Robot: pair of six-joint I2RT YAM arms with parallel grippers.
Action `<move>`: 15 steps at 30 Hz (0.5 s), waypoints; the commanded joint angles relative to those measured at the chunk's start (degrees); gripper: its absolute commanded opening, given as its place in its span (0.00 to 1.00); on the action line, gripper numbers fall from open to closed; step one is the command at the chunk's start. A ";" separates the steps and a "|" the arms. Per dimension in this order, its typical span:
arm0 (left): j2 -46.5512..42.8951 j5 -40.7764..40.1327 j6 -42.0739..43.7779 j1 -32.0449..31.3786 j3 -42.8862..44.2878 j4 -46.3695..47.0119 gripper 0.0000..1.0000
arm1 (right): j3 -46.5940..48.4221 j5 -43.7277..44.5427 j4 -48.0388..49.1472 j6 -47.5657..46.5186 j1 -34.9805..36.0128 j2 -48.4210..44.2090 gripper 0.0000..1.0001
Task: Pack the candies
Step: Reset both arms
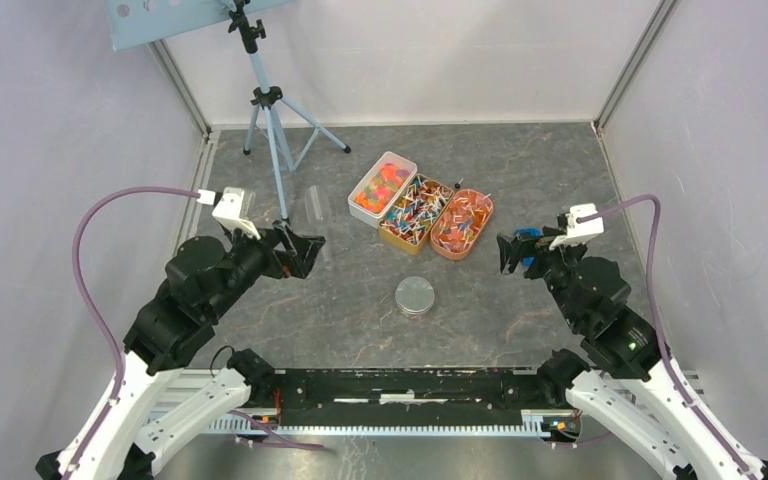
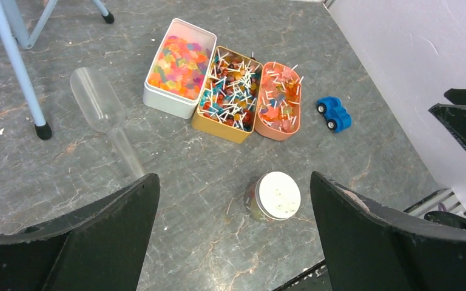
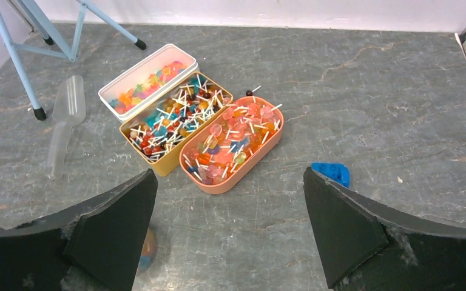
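The candies fill three open tins side by side at mid-table: a white tin (image 1: 382,187) of orange, red and pink sweets, a gold tin (image 1: 412,211) of multicoloured white-ended ones, and a peach oval tin (image 1: 462,223) of pink and orange ones. The tins also show in the left wrist view (image 2: 179,66) (image 2: 229,92) (image 2: 280,99) and the right wrist view (image 3: 147,79) (image 3: 176,121) (image 3: 233,142). A lidded jar (image 1: 415,296) holding some candies stands in front of them. My left gripper (image 1: 305,252) (image 2: 233,179) is open and empty, left of the jar. My right gripper (image 1: 508,252) (image 3: 229,173) is open and empty, right of the peach tin.
A clear plastic scoop (image 1: 314,207) (image 2: 97,106) lies left of the white tin. A small blue toy car (image 1: 528,238) (image 2: 334,113) (image 3: 332,173) sits beside my right gripper. A blue tripod (image 1: 272,120) stands at the back left. White walls enclose the table.
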 commanded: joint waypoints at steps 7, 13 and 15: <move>1.63 -0.83 -1.69 -0.07 -0.51 3.80 1.00 | -0.13 3.33 2.40 0.63 -0.11 -3.91 0.98; 2.03 -0.04 -2.04 -0.02 -0.95 4.46 1.00 | -0.76 3.50 2.48 0.81 -0.15 -4.06 0.98; 2.19 -0.01 -2.02 -0.02 -0.95 4.50 1.00 | -0.76 3.52 2.58 0.84 -0.15 -4.02 0.98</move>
